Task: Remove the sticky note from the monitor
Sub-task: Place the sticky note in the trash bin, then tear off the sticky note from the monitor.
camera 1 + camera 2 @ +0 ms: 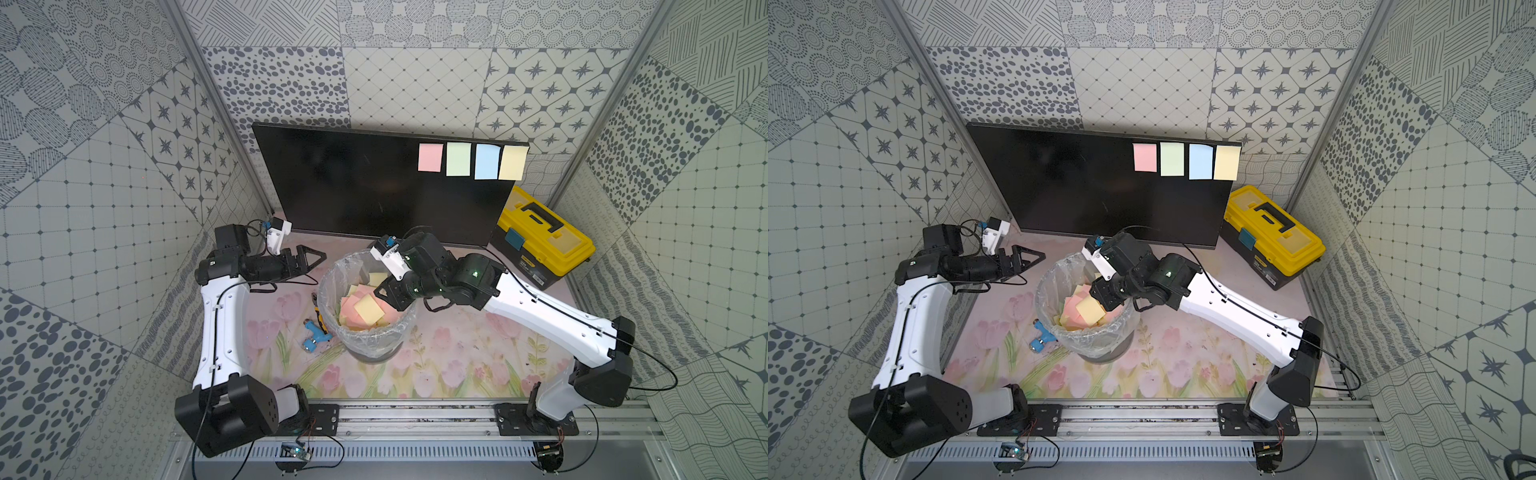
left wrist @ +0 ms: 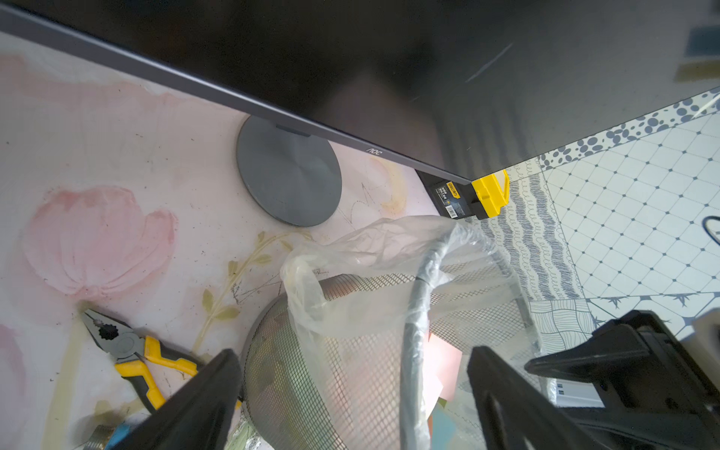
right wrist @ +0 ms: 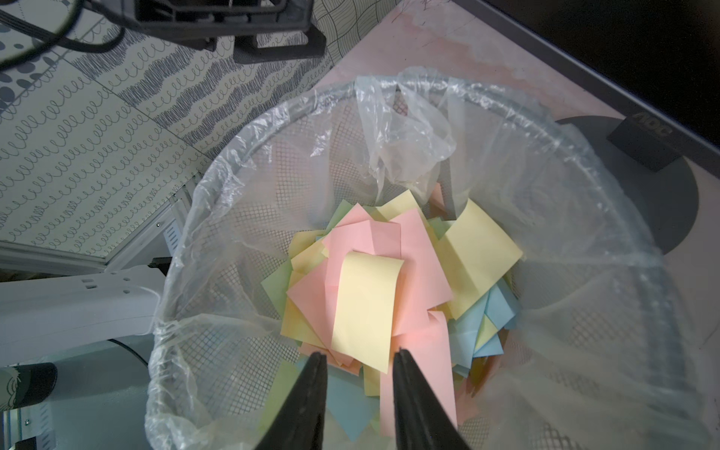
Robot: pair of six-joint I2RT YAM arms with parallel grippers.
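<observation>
sticky notes [image 1: 458,159], 4 in a row, sat along the top of the monitor [image 1: 353,187]. my right claw [image 3: 359,353] was apart over the bin [image 3: 218,187], a yellow note [image 3: 366,307] lying inside. my left claw [image 2: 350,350] was wide apart, empty.

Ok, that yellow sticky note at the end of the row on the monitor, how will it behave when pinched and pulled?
Probably floppy and very light: the yellow sticky note is thin paper, like the curled note in the bin. It should peel easily, since it sticks out past the right edge of the monitor.
</observation>
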